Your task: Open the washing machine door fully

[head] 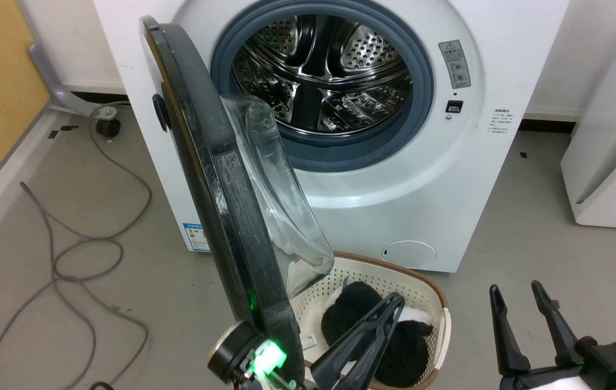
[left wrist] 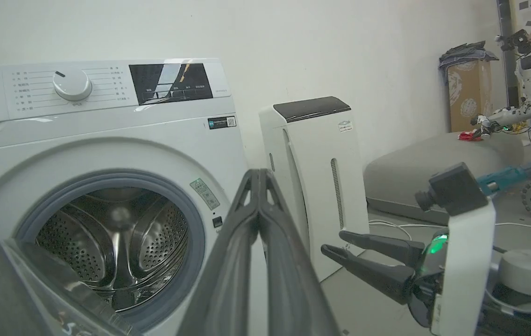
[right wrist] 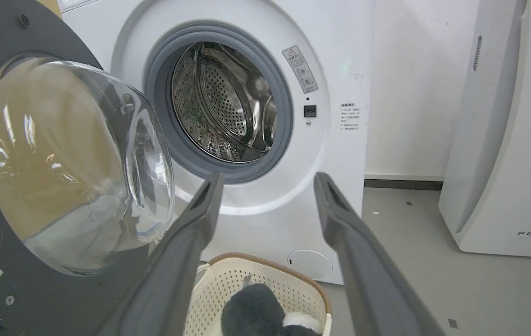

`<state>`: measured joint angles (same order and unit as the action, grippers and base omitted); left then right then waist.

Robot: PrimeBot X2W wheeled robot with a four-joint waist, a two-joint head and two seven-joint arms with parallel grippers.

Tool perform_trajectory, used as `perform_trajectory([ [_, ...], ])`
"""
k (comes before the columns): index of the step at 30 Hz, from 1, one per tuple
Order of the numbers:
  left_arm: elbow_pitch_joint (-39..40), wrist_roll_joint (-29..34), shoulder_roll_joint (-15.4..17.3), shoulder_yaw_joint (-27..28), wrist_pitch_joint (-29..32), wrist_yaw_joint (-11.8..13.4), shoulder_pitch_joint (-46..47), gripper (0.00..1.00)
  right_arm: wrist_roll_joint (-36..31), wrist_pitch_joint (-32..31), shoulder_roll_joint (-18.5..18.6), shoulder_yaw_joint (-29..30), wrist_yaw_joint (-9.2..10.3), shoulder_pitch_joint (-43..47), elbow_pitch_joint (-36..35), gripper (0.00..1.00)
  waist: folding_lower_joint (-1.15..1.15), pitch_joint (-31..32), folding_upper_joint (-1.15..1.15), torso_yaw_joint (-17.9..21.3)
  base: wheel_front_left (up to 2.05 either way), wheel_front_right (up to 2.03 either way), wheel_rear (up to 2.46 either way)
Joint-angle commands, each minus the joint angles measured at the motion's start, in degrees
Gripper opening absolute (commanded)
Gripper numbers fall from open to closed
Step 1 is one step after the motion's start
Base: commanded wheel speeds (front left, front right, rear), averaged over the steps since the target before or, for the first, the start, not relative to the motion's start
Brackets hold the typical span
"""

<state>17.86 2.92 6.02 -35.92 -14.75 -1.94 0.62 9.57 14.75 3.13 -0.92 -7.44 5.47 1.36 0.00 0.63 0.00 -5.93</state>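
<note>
Black washing machine door (head: 215,179) stands swung open, our left claw (head: 391,306) pinched together beside its lower rim, our right claw (head: 516,290) spread apart farther off.

"FEELA…" on white air purifier (right wrist: 517,163)

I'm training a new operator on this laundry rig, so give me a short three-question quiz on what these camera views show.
1. True or false: the large round glossy black washing machine door with its clear glass bowl is shut against the white washer.
2. What lies in the cream perforated plastic basket? A) a black and white fluffy item B) bottles C) shoes
3. Fill in: the left gripper, with long dark fingers, is ___, while the right gripper is open.
Key: 1 false; 2 A; 3 shut.
</note>
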Motion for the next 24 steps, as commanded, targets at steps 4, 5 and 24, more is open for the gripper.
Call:
perform_trajectory([
  [4, -2.6, -0.7, 0.8, 0.1, -0.3, 1.9, -2.7, 0.0, 0.4, 0.2, -0.2, 0.3, -0.05, 0.7, 0.5, 1.0, 0.0, -0.5, 0.0, -0.6, 0.0, 0.0, 0.0],
  [5, -3.2, -0.9, 1.0, 0.3, -0.3, 2.2, -3.0, 0.0, 0.4, 0.2, -0.2, 0.4, -0.05, 0.7, 0.6, 1.0, 0.0, -0.6, 0.0, -0.8, 0.0, 0.0, 0.0],
  [24, -13.5, -4.3, 1.8, 4.9, -0.3, 5.2, -3.6, 0.0, 0.2, 0.2, -0.2, 0.6, -0.05, 0.4, 1.4, 1.0, 0.0, -2.0, 0.0, -5.2, 0.0, 0.0, 0.0],
])
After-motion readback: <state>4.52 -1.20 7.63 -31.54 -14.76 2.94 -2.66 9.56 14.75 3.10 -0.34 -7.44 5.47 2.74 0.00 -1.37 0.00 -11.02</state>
